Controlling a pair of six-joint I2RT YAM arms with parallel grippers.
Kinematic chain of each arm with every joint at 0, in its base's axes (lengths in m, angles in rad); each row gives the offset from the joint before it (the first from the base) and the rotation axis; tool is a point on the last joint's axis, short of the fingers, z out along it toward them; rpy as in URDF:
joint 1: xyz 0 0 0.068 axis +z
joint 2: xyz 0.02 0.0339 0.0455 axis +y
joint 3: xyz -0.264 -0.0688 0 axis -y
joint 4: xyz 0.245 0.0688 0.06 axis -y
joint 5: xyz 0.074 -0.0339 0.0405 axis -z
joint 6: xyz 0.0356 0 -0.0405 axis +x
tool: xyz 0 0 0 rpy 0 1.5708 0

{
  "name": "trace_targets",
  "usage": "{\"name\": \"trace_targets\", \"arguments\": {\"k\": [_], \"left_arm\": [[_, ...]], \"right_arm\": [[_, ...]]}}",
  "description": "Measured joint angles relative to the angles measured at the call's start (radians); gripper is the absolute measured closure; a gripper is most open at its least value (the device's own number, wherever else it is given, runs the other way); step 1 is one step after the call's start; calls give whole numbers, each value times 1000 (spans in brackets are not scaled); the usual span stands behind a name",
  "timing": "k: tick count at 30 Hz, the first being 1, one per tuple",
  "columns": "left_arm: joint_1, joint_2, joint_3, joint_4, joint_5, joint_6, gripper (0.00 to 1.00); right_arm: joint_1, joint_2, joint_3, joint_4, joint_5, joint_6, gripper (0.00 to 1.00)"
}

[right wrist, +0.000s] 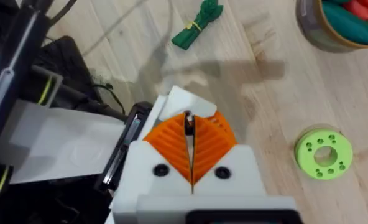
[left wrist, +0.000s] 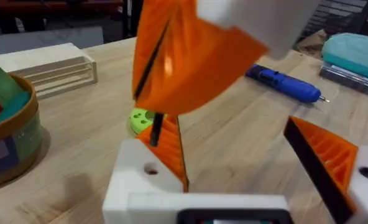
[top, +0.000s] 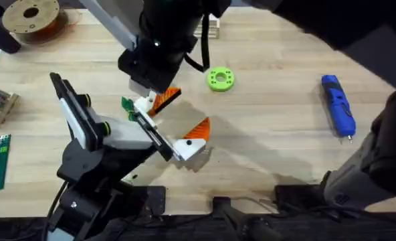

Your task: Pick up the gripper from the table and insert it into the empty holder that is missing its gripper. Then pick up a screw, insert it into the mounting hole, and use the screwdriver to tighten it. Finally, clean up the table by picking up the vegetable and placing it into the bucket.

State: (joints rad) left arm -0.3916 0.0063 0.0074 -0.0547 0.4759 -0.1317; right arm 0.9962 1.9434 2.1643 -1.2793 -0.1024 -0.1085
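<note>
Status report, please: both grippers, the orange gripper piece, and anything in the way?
Left gripper open. Right gripper shut on a black screw; gripper piece at the holder; seating not confirmed. Close by on table: vegetable, not blocking.

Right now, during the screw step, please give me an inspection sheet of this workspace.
Surface: table, pale wooden planks.
Job's things: orange gripper at the holder; screwdriver lying flat; vegetable on the table; bucket holds toy vegetables; screw: in the right gripper's fingertips.
Clutter: green ring, spool.
Grippers: right gripper shut on the screw; left gripper open.
Cables: black cable on the right arm.
Surroundings: wooden rack beside the bucket.
</note>
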Motion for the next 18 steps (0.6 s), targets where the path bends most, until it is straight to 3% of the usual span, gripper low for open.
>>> {"name": "trace_targets", "arguments": {"k": [18], "left_arm": [[0,0,0,0,0,0,14]], "right_arm": [[0,51,0,-15,0,0,994]]}}
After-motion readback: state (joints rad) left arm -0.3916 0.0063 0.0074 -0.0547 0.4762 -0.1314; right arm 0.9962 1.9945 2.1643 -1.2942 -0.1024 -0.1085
